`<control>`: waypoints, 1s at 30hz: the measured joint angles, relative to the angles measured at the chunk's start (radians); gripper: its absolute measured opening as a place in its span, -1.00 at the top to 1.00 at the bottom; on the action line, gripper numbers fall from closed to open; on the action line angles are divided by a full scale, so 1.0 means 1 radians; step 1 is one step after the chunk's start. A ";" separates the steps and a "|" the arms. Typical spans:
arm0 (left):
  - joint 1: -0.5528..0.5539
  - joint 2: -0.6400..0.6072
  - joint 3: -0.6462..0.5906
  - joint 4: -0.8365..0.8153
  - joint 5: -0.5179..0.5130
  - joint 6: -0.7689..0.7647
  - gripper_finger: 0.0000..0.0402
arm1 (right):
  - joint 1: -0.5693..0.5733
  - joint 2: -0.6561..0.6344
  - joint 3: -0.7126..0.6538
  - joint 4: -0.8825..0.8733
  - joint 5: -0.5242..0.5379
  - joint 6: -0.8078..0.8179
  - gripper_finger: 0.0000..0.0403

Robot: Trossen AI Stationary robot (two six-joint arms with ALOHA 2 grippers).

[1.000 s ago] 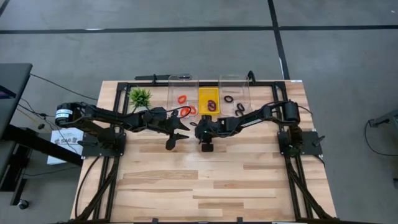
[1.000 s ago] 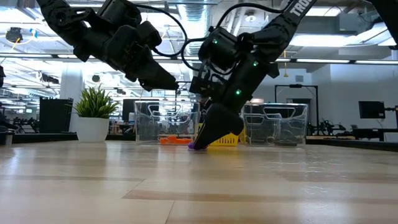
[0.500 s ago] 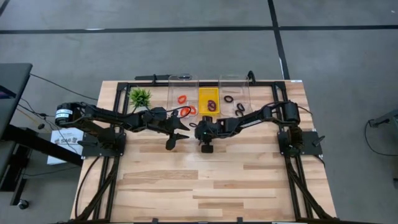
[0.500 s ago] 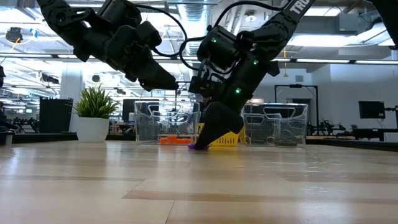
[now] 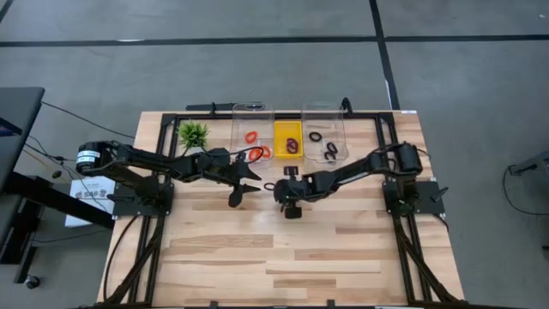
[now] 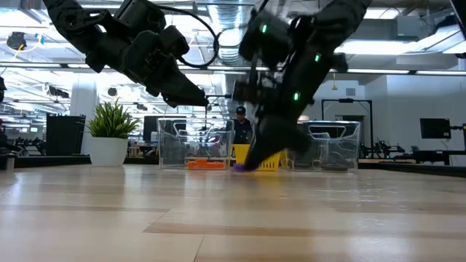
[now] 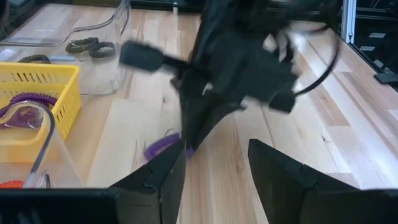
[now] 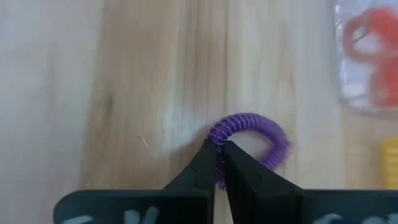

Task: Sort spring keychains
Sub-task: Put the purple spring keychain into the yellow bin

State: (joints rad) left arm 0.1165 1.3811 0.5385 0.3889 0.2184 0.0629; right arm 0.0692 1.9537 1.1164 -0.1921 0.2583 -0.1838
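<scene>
My right gripper (image 8: 217,163) is pinching the purple keychain (image 8: 250,138) against the table (image 5: 300,249), now at six o'clock from the yellow basket (image 5: 286,137). My left gripper (image 5: 249,182) is hovering, fingers spread, unmoved.

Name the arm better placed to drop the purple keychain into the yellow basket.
Right. The right gripper is shut on the purple keychain, near the yellow basket. The left gripper hangs open beside it.
</scene>
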 joint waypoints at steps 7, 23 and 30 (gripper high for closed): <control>0.000 0.000 0.000 -0.007 0.000 0.000 0.14 | 0.037 -0.127 0.003 -0.075 0.117 -0.006 0.99; 0.000 0.000 0.000 -0.007 0.000 -0.001 0.14 | -0.119 -0.292 0.006 -0.023 0.267 -0.060 0.96; 0.000 0.000 0.000 -0.007 0.000 0.000 0.14 | -0.263 -0.238 0.009 0.006 0.256 -0.060 0.95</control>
State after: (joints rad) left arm 0.1165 1.3811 0.5385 0.3820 0.2184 0.0625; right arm -0.1942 1.7153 1.1254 -0.1859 0.5139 -0.2433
